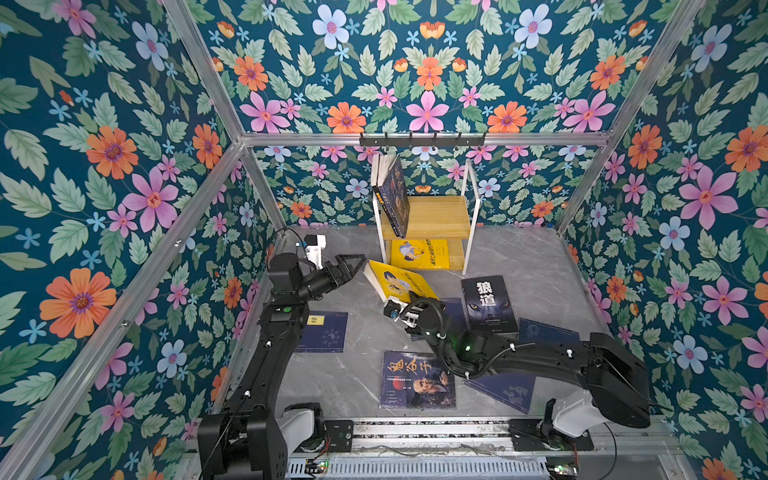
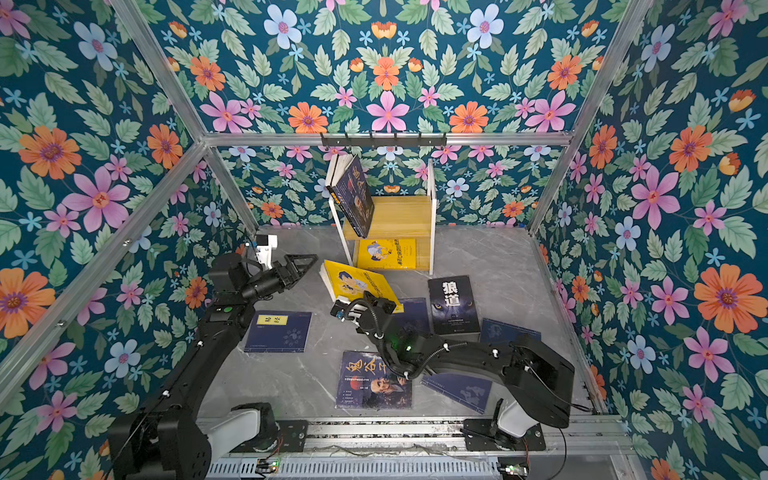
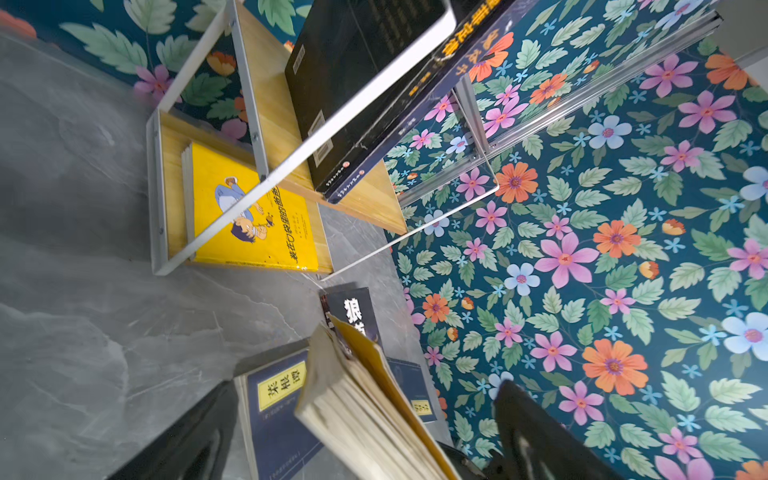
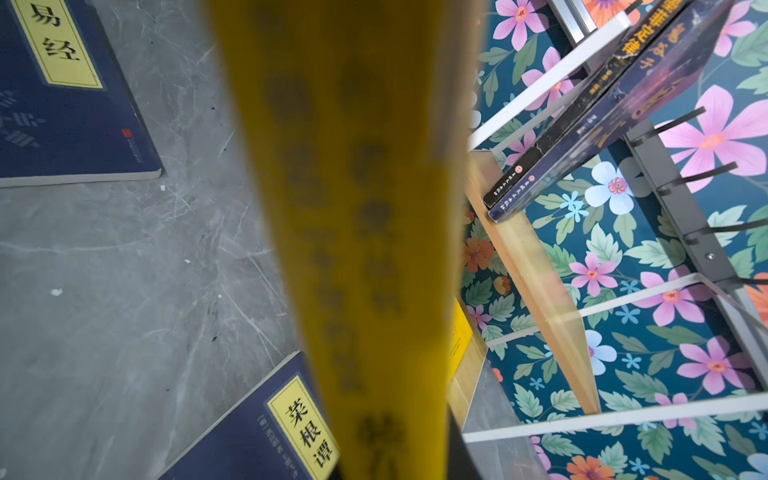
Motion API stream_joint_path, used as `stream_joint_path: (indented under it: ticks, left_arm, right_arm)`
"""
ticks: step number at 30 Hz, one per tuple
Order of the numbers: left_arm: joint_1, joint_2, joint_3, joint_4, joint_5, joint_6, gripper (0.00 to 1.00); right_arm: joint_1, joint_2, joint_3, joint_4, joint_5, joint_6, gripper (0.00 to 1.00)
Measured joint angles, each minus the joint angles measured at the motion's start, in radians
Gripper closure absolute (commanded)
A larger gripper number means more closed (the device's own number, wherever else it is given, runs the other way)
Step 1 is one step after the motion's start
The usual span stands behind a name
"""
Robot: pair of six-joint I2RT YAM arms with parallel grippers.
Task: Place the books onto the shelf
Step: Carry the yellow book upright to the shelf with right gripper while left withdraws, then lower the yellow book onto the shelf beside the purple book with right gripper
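Tools: R tool (image 1: 406, 306) is clamping yellow book (image 1: 398, 281) by its near edge, holding it tilted over table (image 1: 357, 374), just in front of shelf (image 1: 440, 214). L tool (image 1: 360, 264) is gaping wide at book's pg edge, jaws standing either side.

Surface (image 1: 361, 365): grey marble-look slab, smooth, faint sheen, few scuffs.
Shelf (image 1: 440, 212): pale wood boards, fine grain, satin; frame (image 3: 157, 195) white painted metal, smooth.
Yellow book (image 1: 401, 282): glossy card cover; page block (image 3: 357, 415) cream paper, rough-edged.
Wolf book (image 1: 488, 303): black cover, soft sheen.
Old-man book (image 1: 415, 380): dark cover, slight gloss.
Navy book (image 1: 326, 332): matt paper cover, yellow label.
Walls (image 1: 104, 208): printed floral sheet, matt.
Beams (image 1: 291, 139): bare aluminium, brushed.
Hook rail (image 1: 422, 142): black metal, matt.
Left arm (image 1: 266, 353): black matt casing; base housing (image 1: 297, 426) white smooth plastic.
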Motion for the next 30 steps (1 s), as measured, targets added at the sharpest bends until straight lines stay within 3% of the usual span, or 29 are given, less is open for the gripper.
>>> stream_joint_path:
  ticks: [10,16,22,30]
  left_arm:
    - [0.028,0.002,0.05,-0.177,-0.15,0.235,0.0]
    - [0.028,0.002,0.052,-0.262,-0.279,0.345,0.0]
    - [0.027,-0.011,0.069,-0.306,-0.356,0.424,0.0]
    - [0.013,-0.03,0.082,-0.329,-0.402,0.482,0.0]
  right_arm:
    - [-0.121,-0.322,-0.104,-0.099,-0.143,0.326,1.0]
    - [-0.253,-0.383,-0.042,-0.113,-0.218,0.515,1.0]
    - [-0.352,-0.293,0.114,-0.083,-0.243,0.629,1.0]
    - [-0.42,-0.001,0.42,-0.038,-0.215,0.691,1.0]
